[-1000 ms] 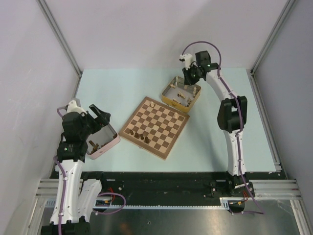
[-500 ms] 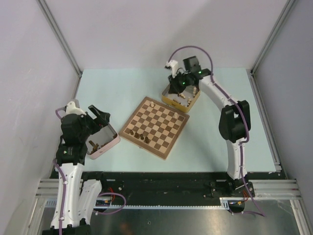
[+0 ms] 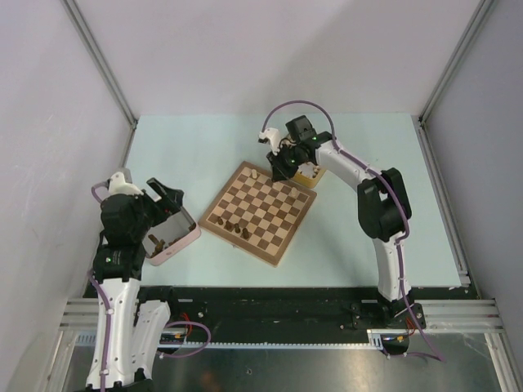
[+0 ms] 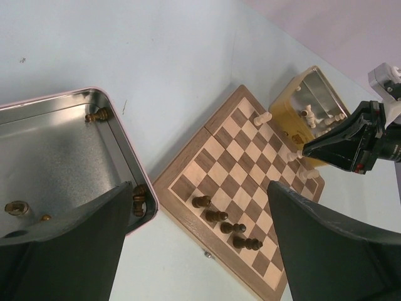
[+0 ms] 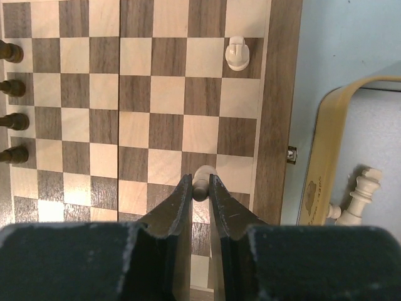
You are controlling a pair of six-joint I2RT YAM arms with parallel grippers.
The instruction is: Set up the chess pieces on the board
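Top external view: a pale blue table (image 3: 204, 143) carries the board (image 3: 258, 211) set cornerwise, with a pink tin (image 3: 181, 242) to its left and a yellow tin (image 5: 315, 169) at its far corner. Over the pink tin the left gripper (image 3: 166, 194) hangs with fingers spread wide, holding nothing. The right gripper (image 5: 200, 182) pinches a pale piece (image 5: 203, 172) at the board's edge row beside the yellow tin, and four dark pieces (image 3: 235, 226) stand on the near side.

Bright, even light is cast from above, and only faint, short shadows are thrown onto the tabletop (image 3: 204, 139). Dull glare is seen on the metal floor of the pink tin (image 4: 56, 144). The fingers (image 4: 69, 251) of the left end effector (image 4: 199, 185) are rendered soft and out of focus.
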